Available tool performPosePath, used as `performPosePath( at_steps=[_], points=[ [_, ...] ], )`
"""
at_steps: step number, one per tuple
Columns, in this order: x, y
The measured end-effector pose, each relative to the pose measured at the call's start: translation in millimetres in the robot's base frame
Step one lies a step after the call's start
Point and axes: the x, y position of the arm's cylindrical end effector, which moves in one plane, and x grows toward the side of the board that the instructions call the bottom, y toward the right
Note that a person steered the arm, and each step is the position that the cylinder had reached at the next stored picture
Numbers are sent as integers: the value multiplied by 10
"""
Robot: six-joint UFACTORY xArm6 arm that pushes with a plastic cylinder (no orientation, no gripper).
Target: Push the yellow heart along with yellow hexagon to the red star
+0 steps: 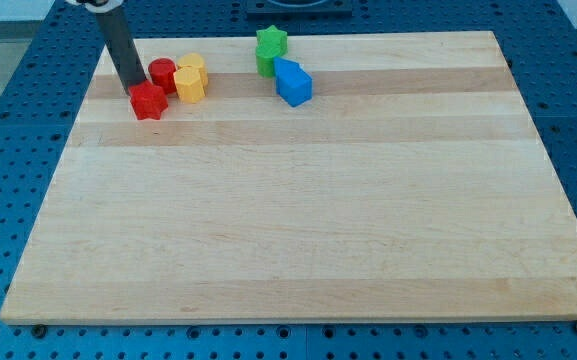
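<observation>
No claw shows on this arm, so nothing can be said of its state; the dark rod comes down at the far left and my tip point(136, 87) touches the red star point(149, 102) at its far-left side. Just right of the star sit a red cylinder point(162, 74), the yellow hexagon point(190, 85) and, behind it, the yellow heart point(192, 66), all bunched together. Further right on the wooden counter point(298, 230), a green star point(271, 45) touches a green cylinder point(293, 82).
</observation>
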Motion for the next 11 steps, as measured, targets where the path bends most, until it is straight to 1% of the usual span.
performPosePath(
  at_steps=[2, 3, 4, 5, 6, 7, 8, 9, 11],
  points=[
    [183, -4],
    [-42, -160],
    [-355, -230],
    [-709, 70],
    [-1122, 593],
    [-1172, 955],
    [-1128, 962],
    [-781, 908],
    [-632, 888]
  ],
)
